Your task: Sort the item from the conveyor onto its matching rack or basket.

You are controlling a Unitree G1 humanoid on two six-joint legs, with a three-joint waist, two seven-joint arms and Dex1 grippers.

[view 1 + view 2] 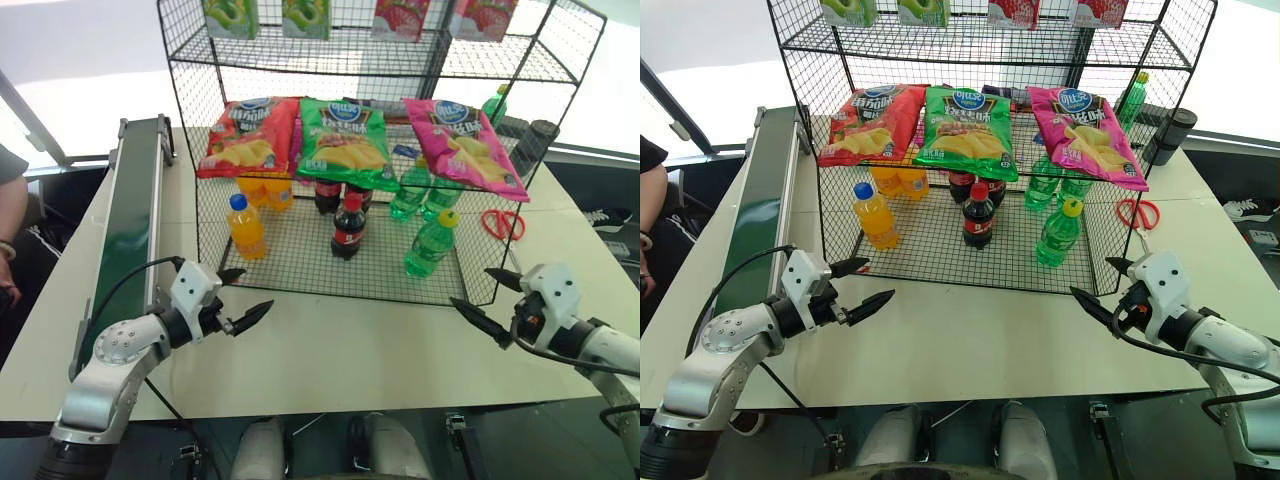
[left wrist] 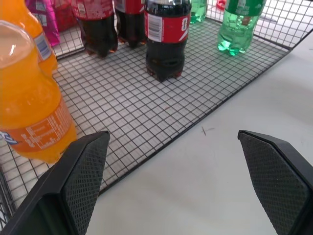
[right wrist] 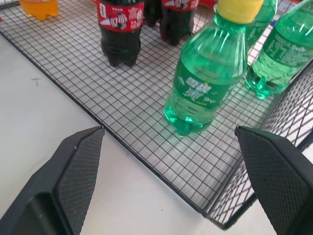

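Observation:
The item, a clear green bottle with a yellow cap, stands upright on the flat lowest tier of the black wire rack, near its front right corner. In the right wrist view the item rises just beyond my right gripper's fingers. My right gripper hovers open and empty over the white table, in front of the rack's right corner. Also open and empty, my left gripper hangs before the rack's front left edge, close to an orange bottle. The dark green conveyor runs along the table's left side with nothing on it.
Cola bottles stand mid-tier, with more green bottles and orange bottles behind. Crisp bags lie on the slanted tier above. Red scissors lie on the table right of the rack. A person's arm shows at the far left.

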